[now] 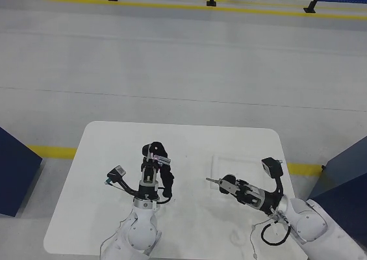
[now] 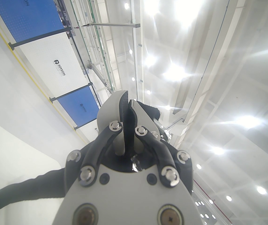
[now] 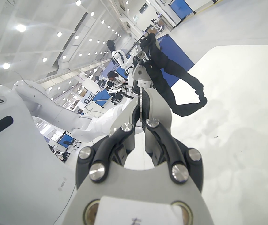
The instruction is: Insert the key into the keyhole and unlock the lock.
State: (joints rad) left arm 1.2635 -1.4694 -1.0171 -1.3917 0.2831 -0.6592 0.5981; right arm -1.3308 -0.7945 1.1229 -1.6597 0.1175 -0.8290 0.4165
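Misalignment looks likely: right gripper [image 3: 141,94], clamped on thin silver key [image 1: 210,181], sits well apart from black cable lock [image 3: 169,73] pinched in left gripper [image 2: 127,99].

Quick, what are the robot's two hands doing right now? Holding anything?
Left gripper: closed, holding the lock with its black cable.
Right gripper: closed, holding the key, which points toward the lock.
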